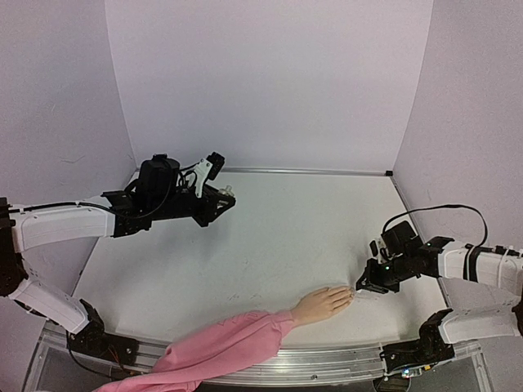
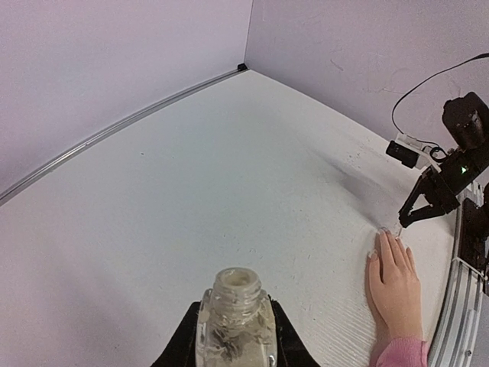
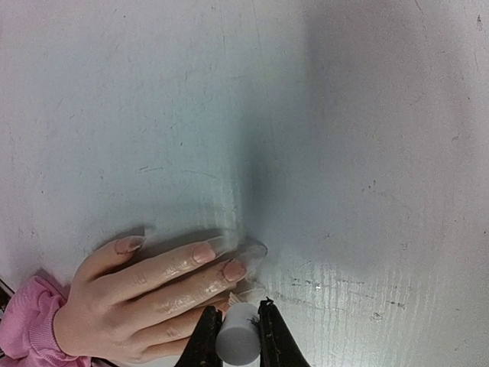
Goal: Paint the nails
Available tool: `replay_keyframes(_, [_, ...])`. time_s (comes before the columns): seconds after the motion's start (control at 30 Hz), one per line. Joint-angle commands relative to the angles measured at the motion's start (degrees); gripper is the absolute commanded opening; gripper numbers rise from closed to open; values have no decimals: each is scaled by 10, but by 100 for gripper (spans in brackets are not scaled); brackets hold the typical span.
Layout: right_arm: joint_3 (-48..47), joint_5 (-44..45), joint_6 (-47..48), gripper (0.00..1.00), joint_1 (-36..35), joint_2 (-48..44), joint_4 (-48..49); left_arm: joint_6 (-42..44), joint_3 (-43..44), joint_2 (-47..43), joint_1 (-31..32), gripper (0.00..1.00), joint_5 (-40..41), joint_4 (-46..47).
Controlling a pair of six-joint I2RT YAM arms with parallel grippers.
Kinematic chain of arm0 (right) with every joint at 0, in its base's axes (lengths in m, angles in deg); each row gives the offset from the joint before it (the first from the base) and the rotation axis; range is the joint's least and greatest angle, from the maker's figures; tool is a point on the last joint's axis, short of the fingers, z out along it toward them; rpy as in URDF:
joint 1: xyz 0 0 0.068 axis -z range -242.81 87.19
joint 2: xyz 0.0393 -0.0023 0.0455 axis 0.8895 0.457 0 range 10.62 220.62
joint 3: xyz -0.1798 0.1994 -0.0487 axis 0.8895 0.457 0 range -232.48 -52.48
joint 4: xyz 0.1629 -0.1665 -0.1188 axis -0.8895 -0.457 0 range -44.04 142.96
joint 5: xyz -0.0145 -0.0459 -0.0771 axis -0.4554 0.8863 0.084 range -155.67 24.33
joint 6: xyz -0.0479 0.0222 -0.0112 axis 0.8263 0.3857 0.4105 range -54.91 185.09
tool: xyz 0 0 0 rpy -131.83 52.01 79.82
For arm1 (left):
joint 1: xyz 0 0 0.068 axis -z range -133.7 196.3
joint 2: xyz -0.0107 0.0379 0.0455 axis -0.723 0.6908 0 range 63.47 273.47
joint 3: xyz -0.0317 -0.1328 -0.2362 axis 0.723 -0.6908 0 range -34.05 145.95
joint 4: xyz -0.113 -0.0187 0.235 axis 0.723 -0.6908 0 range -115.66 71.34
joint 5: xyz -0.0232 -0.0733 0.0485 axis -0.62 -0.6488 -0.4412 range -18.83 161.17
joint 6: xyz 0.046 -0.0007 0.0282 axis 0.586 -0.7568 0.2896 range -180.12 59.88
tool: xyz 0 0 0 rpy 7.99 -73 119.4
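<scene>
The peach mannequin hand [image 1: 321, 305] lies flat near the table's front edge, its pink sleeve [image 1: 221, 347] trailing off to the left. Its nails [image 3: 203, 252] show pinkish with long clear tips. My right gripper [image 3: 235, 325] is shut on a white brush cap [image 3: 237, 340], held just over the fingertips; the brush tip is hidden against a lower finger. In the top view that gripper [image 1: 359, 287] sits right at the fingertips. My left gripper [image 2: 235, 336] is shut on a small open glass polish bottle [image 2: 237, 317], held above the back left of the table [image 1: 222, 196].
White table [image 1: 286, 237] with lilac walls on three sides. A metal rail [image 1: 327, 363] runs along the front edge under the sleeve. The right arm's cable [image 1: 441, 211] loops above its wrist.
</scene>
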Motion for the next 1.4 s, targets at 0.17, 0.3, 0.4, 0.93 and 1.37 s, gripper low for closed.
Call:
replay_keyframes(0.17, [-10,26,-17,0,-5,-9,-29,2,18,-19,-3,0,4,39])
replay_keyframes(0.3, [-10,29,-20,0,-5,-9,-26,1,17,-19,-3,0,4,39])
replay_keyframes(0.4, [-11,30,-22,0,-6,-9,-24,1,17,-21,-3,0,4,39])
replay_keyframes(0.93, [-16,41,-30,0,-9,8,-17,3,15,-23,-4,0,8,39])
replay_keyframes(1.37, [-25,55,-41,0,-10,2,-27,4,12,-26,-5,0,13,39])
